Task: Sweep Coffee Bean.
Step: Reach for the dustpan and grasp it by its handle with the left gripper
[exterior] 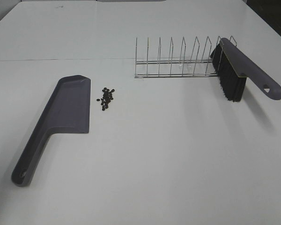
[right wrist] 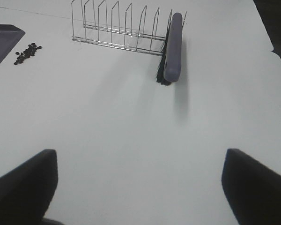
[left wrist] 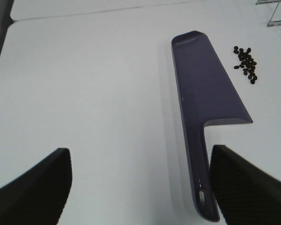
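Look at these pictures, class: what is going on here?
A two-armed robot is set to sweep coffee beans, but nothing is picked up yet. They lie in a small heap on the white table, just right of the grey dustpan. The brush rests at the right end of a wire rack. Both arms' jaws stand open and empty.
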Controlling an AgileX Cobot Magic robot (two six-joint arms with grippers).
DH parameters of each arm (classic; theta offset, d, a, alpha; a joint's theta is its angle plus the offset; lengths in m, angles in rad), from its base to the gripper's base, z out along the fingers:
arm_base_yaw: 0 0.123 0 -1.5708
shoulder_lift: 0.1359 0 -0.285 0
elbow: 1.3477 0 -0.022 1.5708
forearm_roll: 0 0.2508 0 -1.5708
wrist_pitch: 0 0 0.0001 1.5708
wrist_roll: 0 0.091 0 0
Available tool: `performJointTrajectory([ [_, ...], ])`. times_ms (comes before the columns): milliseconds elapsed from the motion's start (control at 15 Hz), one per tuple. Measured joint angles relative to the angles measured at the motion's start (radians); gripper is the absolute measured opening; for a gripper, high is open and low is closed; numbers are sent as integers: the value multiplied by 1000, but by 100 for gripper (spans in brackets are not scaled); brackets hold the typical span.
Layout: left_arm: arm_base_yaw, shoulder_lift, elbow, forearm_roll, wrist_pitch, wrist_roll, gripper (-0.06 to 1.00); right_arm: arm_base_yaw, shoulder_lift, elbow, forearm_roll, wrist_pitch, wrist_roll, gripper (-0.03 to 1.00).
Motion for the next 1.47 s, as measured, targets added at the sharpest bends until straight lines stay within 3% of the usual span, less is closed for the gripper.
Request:
performJointTrajectory([
  [267, 0, 433, -258, -129, 58, 0, 74, 0, 0, 0, 0, 0, 0, 80],
  [600, -19, 663, -412, -181, 140, 0, 74, 0, 0, 0, 0, 0, 0, 80],
  [867, -107, 837, -427, -171, 213, -63, 74, 0, 0, 0, 0, 0, 0, 80],
  [1133, -183, 977, -427, -158, 214, -143, 74, 0, 0, 0, 0, 0, 0, 80],
  [1467, -185, 1056, -428, -128, 182, -158, 74, 0, 0, 0, 0, 0, 0, 80],
])
